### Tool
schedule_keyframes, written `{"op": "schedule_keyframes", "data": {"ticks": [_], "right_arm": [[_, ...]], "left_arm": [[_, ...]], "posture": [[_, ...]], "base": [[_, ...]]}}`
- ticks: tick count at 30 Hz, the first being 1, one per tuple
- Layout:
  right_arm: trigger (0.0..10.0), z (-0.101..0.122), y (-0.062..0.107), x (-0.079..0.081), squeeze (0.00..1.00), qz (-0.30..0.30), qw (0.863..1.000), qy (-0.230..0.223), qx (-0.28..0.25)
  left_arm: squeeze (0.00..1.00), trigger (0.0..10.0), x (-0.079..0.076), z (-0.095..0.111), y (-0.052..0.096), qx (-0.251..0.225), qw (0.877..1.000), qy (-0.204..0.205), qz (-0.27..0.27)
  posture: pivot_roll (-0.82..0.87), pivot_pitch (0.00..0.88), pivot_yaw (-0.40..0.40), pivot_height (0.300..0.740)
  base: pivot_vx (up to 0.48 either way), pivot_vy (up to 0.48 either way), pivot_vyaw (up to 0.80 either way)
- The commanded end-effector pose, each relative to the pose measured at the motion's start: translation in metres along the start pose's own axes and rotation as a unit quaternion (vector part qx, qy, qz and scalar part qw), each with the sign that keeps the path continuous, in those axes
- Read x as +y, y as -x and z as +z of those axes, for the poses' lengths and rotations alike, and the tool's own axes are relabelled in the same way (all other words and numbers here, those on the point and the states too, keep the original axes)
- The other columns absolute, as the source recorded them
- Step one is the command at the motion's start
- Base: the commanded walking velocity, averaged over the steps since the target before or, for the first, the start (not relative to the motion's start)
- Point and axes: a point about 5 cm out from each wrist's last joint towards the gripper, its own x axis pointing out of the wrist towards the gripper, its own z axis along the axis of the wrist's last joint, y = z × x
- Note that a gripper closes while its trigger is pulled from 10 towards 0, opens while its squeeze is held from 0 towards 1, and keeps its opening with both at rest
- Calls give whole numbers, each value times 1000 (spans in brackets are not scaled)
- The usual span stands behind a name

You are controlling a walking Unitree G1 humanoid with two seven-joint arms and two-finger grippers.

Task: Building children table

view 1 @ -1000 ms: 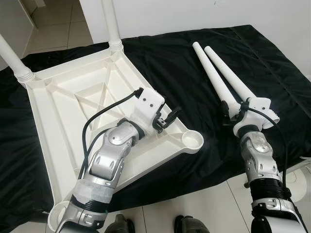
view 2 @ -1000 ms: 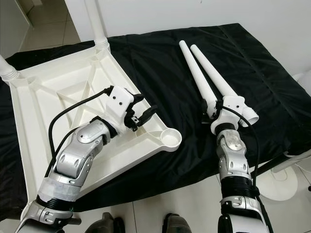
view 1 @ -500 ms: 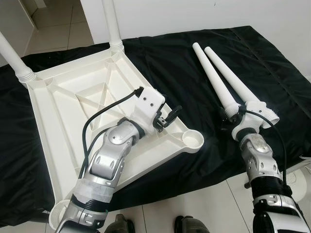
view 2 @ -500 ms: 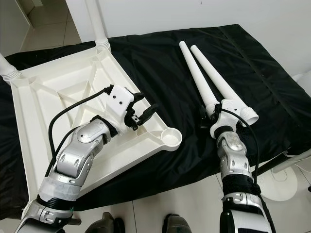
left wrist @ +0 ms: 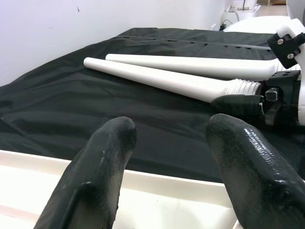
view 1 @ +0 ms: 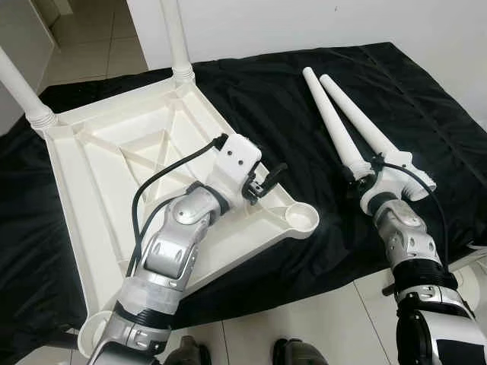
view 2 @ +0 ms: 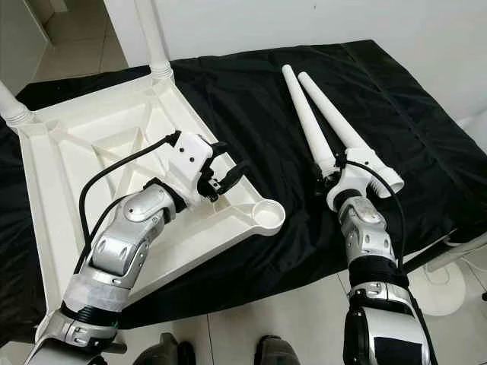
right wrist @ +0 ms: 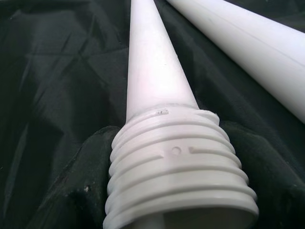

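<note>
A white children's table (view 1: 114,175) lies upside down on a black cloth (view 1: 251,99). Two legs (view 1: 173,38) stand screwed into its far corners. An empty round socket (view 1: 303,220) shows at its near right corner. Two loose white legs (view 1: 329,114) lie side by side on the cloth to the right. My left gripper (view 1: 268,181) hovers open over the table's rim, near that socket. My right gripper (view 1: 361,176) is shut on the threaded end of the nearer loose leg (right wrist: 157,81), with a black finger (right wrist: 71,191) pressed on each side of it.
The cloth's near edge drops to a tiled floor (view 1: 304,334), where my feet show. A white round base (view 2: 449,289) stands on the floor at the right. A white wall runs behind the cloth. A second empty socket (view 1: 91,331) is at the table's near left corner.
My right gripper has slid forward onto the loose leg's threaded end and now holds it. The left arm has shifted only slightly over the table rim.
</note>
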Motion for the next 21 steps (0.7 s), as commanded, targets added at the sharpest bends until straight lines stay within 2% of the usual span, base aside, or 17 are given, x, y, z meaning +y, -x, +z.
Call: {"op": "schedule_keyframes", "data": {"ticks": [1, 3, 7, 8, 9, 10, 11, 16, 21], "right_arm": [[10000, -11, 1, 5, 0, 7, 1000, 21, 19], [10000, -11, 1, 5, 0, 7, 1000, 21, 19], [10000, -3, 0, 6, 0, -9, 999, 45, -20], [10000, -1, 1, 8, 0, -21, 998, 42, -36], [10000, 0, 2, 8, 0, -28, 998, 38, -45], [10000, 1, 4, 9, 0, -41, 997, 39, -56], [10000, 1, 5, 10, 0, -49, 996, 41, -64], [10000, 4, 11, 14, 0, -70, 990, 68, -102], [10000, 4, 16, 19, 0, -58, 990, 47, -121]], "left_arm": [[0, 10000, 7, 0, -1, 0, 999, -10, 34], [0, 10000, 7, 0, -1, 0, 999, -10, 34], [0, 10000, 17, 2, -3, 0, 999, -8, 37], [149, 10000, 19, 1, -3, -1, 999, 2, 34], [149, 10000, 20, 0, -3, -1, 999, 9, 32], [1000, 10000, 20, -1, -2, -2, 999, 27, 27], [1000, 10000, 20, -2, -2, -3, 999, 38, 23], [1000, 10000, 14, -7, -1, -2, 999, 33, 16], [1000, 10000, 11, -9, -2, 6, 1000, 25, 12]], "posture": [[-99, 61, 58, 740], [-99, 61, 58, 740], [-104, 50, 58, 740], [-107, 43, 59, 740], [-107, 43, 59, 740], [-111, 39, 63, 740], [-111, 39, 63, 740], [-121, 34, 70, 740], [-127, 38, 72, 740]], "base": [[0, 0, 0], [0, 0, 0], [0, 0, 0], [0, 0, 0], [0, 0, 0], [0, 0, 0], [0, 0, 0], [0, 0, 0], [0, 0, 0]]}}
